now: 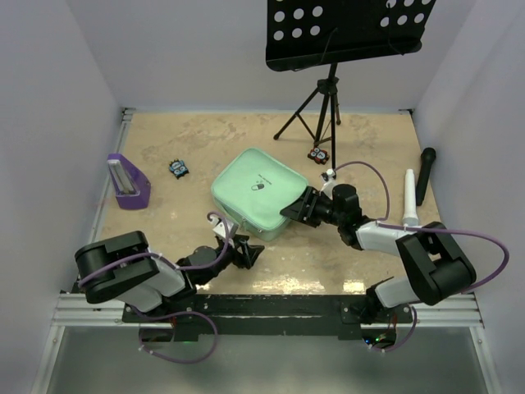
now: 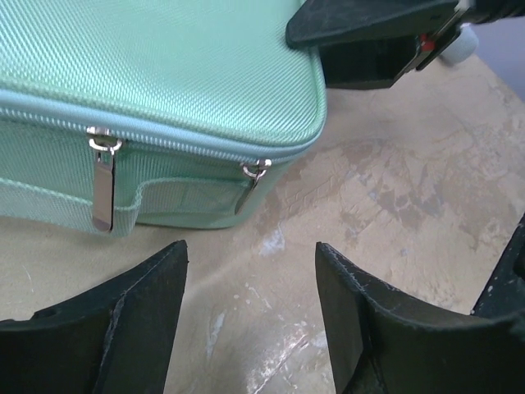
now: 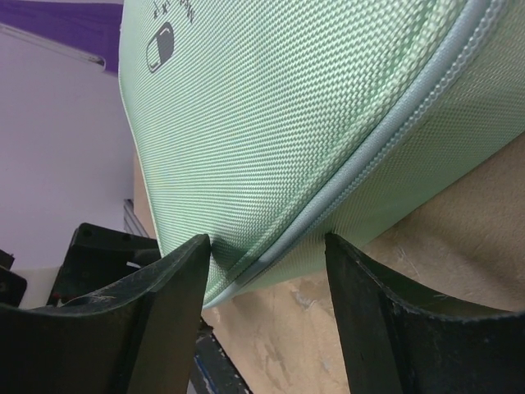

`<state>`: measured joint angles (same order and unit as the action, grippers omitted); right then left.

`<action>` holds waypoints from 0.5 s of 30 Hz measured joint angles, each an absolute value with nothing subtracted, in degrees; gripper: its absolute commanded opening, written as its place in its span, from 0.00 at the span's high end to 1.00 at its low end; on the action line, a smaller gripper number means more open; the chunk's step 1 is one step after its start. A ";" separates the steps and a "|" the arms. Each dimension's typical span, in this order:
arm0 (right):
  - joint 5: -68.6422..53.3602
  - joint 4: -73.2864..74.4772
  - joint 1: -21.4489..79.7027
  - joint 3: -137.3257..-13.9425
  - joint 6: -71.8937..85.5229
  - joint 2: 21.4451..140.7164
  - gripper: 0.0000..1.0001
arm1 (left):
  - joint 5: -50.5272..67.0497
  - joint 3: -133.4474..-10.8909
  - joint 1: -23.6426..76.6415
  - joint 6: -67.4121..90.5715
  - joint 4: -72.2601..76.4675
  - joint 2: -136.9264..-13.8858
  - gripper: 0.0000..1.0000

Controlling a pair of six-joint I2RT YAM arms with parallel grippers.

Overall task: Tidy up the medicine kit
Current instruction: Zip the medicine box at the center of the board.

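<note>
The medicine kit (image 1: 254, 193) is a mint-green soft case that lies zipped shut mid-table, pill logo facing up. Two metal zipper pulls (image 2: 102, 189) (image 2: 250, 185) hang on its near side wall. My left gripper (image 1: 246, 253) (image 2: 250, 248) hovers low just in front of that wall. It is open, with only bare table between its fingers. My right gripper (image 1: 297, 208) (image 3: 267, 240) straddles the kit's (image 3: 312, 107) right corner. One finger presses on the lid and the other rests against the side wall.
A small purple stand (image 1: 127, 180) sits at the left. Behind the kit is a music stand's tripod (image 1: 316, 115), with two small dark items (image 1: 179, 168) (image 1: 318, 154) nearby. A black microphone (image 1: 425, 174) and a white cylinder (image 1: 409, 197) lie at the right wall.
</note>
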<state>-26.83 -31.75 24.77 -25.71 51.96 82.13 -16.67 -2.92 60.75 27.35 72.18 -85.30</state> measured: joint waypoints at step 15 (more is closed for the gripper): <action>-26.39 -30.70 24.71 -26.15 50.48 82.00 0.42 | -16.95 -8.38 60.34 26.30 72.25 -83.53 0.34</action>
